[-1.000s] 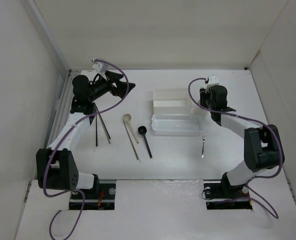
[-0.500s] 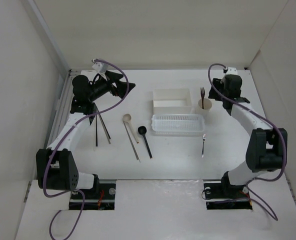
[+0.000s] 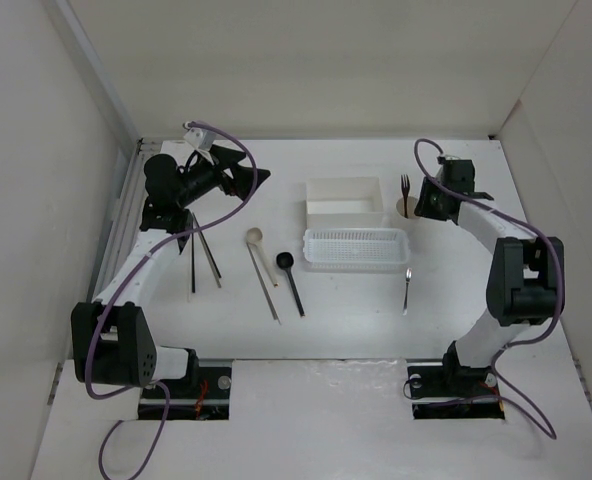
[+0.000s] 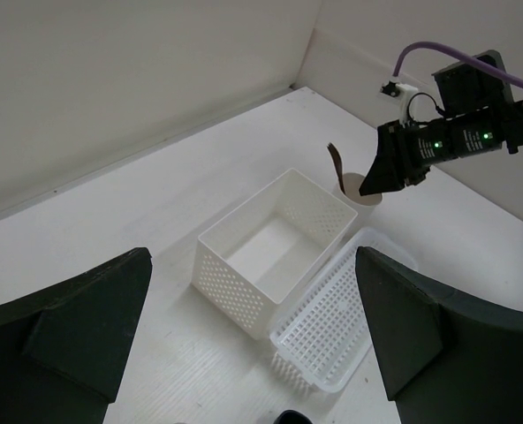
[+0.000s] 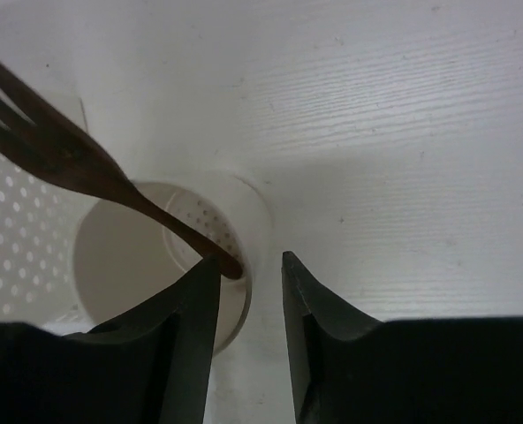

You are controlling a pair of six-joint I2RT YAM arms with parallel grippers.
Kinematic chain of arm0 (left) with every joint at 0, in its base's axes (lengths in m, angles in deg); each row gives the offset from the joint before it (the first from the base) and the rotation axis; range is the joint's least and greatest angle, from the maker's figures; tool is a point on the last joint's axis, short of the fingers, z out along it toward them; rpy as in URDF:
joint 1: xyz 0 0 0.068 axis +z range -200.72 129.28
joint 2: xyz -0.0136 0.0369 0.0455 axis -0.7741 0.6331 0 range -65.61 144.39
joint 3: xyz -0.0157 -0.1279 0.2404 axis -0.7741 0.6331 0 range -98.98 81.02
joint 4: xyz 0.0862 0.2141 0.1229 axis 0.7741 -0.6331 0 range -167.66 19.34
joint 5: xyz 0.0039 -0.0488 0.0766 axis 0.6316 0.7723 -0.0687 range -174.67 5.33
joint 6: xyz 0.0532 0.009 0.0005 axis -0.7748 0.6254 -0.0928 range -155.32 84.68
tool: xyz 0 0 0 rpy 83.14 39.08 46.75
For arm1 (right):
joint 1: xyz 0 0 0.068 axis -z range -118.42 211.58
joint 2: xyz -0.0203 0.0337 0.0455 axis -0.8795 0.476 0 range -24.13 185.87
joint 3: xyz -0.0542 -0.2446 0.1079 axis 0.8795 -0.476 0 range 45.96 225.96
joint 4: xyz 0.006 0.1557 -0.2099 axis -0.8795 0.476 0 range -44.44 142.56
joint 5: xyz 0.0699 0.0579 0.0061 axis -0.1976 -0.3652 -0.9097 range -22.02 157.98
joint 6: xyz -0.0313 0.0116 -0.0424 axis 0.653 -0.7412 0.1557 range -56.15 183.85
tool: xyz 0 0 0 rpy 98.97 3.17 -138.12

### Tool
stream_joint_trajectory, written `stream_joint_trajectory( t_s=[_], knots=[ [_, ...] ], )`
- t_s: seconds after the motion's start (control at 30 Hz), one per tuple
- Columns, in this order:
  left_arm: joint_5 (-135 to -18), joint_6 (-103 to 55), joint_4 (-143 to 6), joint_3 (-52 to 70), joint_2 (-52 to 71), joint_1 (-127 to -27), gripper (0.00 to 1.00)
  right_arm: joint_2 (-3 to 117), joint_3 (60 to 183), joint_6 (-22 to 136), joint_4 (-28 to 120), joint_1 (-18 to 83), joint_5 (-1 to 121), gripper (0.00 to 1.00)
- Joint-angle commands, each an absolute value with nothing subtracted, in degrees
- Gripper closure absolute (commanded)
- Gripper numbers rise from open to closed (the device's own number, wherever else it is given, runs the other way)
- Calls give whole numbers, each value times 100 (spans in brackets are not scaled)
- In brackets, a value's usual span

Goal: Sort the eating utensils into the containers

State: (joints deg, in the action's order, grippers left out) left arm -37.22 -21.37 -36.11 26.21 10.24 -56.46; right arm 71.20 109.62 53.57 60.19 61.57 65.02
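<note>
A dark fork stands tilted in the cream cup.

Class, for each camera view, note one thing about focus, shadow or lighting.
Top external: even, soft light, only a faint shadow by the mesh basket. Left wrist: the near fingers are dark and soft-edged, the square box sharp. Right wrist: the fork is blurred, the table grain crisp.

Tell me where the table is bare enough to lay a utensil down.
Bare: the near strip between the black spoon and the metal fork, before the mesh basket. Crowded: the cup, square box and right gripper sit close together.
</note>
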Motion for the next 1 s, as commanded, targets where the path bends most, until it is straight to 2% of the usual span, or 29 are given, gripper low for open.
stream_joint_trajectory(
  t_s=[0.0, 0.27, 0.53, 0.97],
  knots=[
    [-3738, -2187, -3295, 2653, 760, -5617, 0, 7447, 11302, 5217, 6138, 6202, 6438, 62],
    [-3738, -2187, -3295, 2653, 760, -5617, 0, 7624, 11408, 5216, 6138, 6202, 6386, 82],
    [-3738, -2187, -3295, 2653, 760, -5617, 0, 7693, 11680, 5216, 6243, 6079, 6525, 88],
    [-3791, -2240, -3295, 2705, 760, -5617, 0, 8134, 12365, 5216, 6911, 5411, 7632, 88]
  ],
)
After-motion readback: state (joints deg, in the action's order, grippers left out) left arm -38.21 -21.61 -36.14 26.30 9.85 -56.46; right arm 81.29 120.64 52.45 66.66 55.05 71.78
